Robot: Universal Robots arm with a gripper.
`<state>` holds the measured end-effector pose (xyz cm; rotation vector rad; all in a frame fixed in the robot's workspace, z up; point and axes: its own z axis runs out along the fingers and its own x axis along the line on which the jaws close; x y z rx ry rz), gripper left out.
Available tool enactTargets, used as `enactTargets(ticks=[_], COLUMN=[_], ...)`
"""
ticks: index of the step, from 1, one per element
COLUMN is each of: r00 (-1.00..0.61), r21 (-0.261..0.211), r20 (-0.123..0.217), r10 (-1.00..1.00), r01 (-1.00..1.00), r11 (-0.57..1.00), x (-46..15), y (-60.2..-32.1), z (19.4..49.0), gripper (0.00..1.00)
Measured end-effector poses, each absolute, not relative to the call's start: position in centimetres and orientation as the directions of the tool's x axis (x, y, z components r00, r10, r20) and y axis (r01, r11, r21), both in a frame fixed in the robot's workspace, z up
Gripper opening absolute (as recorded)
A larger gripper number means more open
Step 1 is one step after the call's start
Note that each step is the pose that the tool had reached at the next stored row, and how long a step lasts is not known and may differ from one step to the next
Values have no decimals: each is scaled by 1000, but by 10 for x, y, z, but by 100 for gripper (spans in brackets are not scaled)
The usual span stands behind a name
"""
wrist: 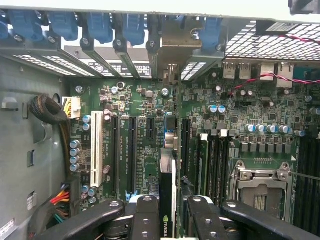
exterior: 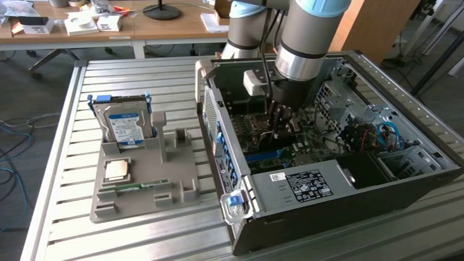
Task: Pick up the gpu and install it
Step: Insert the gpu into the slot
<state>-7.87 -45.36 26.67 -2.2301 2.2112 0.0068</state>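
Jaws first: the gripper (wrist: 170, 217) is clamped on the gpu (wrist: 166, 200), one dark finger (wrist: 145, 215) on each flat face, the card standing on edge between them with its green logo peeking out. So the pick is done, and we are in the install step, by my read.

Straight ahead, the card runs on to its metal bracket at the back wall, hiding what is under it. To one side of it lie two long black slots (wrist: 124, 155) and a white one (wrist: 96, 150). To the other side stand the memory sticks (wrist: 200, 160), very close to the card, and beyond them the metal processor socket (wrist: 260, 185). At the far end sits the row of blue clips (wrist: 100, 25) on the back wall.

From outside, the gripper (exterior: 279, 117) hangs deep inside the open computer case (exterior: 239, 163). The hard drive (exterior: 127, 125) stands well apart on the grey tray (exterior: 145, 187).

Whether the card's bottom edge has met the slot, I cannot tell. Seating it calls for a card held square to that slot, its end lined up with the gap in the back wall, and an even, straight press, with no lean towards the memory sticks.
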Motion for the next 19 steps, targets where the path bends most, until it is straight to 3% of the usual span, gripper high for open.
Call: enactTargets(ticks=[19], r00=[9], r21=[1], r20=[-4], r10=[-1000], r01=[-1000], r11=[-9], x=[-81], y=[-454], z=[263], gripper=[26])
